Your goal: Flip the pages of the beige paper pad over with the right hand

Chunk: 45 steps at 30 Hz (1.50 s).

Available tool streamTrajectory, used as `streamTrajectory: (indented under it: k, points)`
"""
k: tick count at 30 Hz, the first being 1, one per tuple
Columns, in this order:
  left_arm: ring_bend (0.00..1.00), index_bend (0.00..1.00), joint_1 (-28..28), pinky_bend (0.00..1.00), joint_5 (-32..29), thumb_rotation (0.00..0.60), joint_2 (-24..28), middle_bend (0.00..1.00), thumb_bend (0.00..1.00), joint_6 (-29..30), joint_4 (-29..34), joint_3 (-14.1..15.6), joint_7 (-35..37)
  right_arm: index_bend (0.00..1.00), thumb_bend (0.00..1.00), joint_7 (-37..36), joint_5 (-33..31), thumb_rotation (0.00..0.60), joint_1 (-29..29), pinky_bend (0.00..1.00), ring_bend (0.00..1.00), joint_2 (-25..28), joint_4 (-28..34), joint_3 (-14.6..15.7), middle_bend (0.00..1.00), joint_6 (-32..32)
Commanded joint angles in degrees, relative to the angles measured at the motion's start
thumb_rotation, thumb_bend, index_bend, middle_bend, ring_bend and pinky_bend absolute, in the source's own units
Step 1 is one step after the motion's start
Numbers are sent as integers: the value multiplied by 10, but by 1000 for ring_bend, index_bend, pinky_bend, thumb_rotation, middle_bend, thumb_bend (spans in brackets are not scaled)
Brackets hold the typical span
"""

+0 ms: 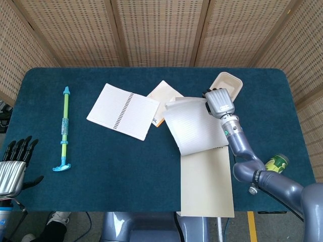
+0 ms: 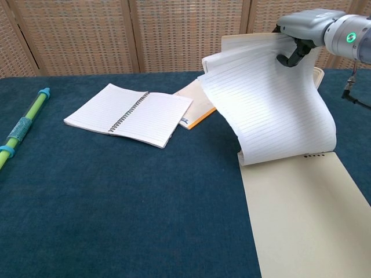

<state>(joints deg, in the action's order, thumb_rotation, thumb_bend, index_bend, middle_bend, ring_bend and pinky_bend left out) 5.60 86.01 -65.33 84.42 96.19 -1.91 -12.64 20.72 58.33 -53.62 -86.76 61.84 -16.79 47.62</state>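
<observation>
The beige paper pad (image 1: 207,184) (image 2: 307,214) lies at the table's front right, its bare beige backing sheet showing. Its lined white pages (image 1: 194,126) (image 2: 272,110) are lifted and curl back from the binding toward the far edge. My right hand (image 1: 218,102) (image 2: 301,29) grips the top edge of those pages, high above the table. My left hand (image 1: 15,164) hangs off the table's left front corner, fingers apart and holding nothing; the chest view does not show it.
An open spiral notebook (image 1: 122,111) (image 2: 128,113) lies left of the pad, next to an orange-edged booklet (image 1: 166,98) (image 2: 200,99). A green and blue stick (image 1: 64,128) (image 2: 23,126) lies far left. A beige clamshell box (image 1: 228,83) sits behind my right hand. A green can (image 1: 275,162) stands at the right edge.
</observation>
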Motion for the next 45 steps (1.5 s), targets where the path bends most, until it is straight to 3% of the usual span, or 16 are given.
streamTrajectory:
  k: [1, 11, 21, 24, 29, 32, 35, 40, 45]
  points:
    - [0, 0, 0, 0, 1, 600, 0, 0, 35, 2, 0, 0, 1, 568, 675, -7, 5, 600, -3, 534, 454, -8, -12, 0, 489, 0]
    - [0, 0, 0, 0, 2, 600, 1, 0, 35, 4, 0, 0, 5, 603, 674, -5, -23, 600, -24, 542, 463, -46, -55, -22, 523, 0]
    - [0, 0, 3, 0, -1, 600, -2, 0, 35, -3, -5, 0, 4, 587, 671, 2, -38, 600, -50, 545, 463, -103, -140, -18, 511, -40]
    - [0, 0, 4, 0, -3, 600, -3, 0, 35, -4, -7, 0, 4, 509, 595, 0, -45, 600, -54, 455, 390, -109, -154, -15, 435, -68]
    - [0, 0, 5, 0, 0, 600, -4, 0, 35, -6, -6, 2, 2, 288, 307, 2, -48, 600, -50, 196, 154, -110, -159, -8, 210, -80]
    - [0, 0, 5, 0, 2, 600, -5, 0, 35, -5, -5, 3, 1, 121, 183, 6, -54, 600, -45, 131, 26, -100, -144, -11, 58, -75]
    - [0, 0, 5, 0, 4, 600, -5, 0, 35, -3, -4, 3, -1, 19, 128, 7, -52, 600, -41, 108, 0, -87, -122, -16, 1, -56]
    - [0, 0, 4, 0, 7, 600, -4, 0, 35, -1, -1, 5, -2, 0, 113, 23, -50, 600, -19, 83, 0, -43, -50, -15, 0, -18]
    - [0, 0, 4, 0, 11, 600, -2, 0, 35, -1, 3, 7, -2, 0, 113, 33, -38, 600, 30, 83, 0, 32, 87, 2, 0, 35]
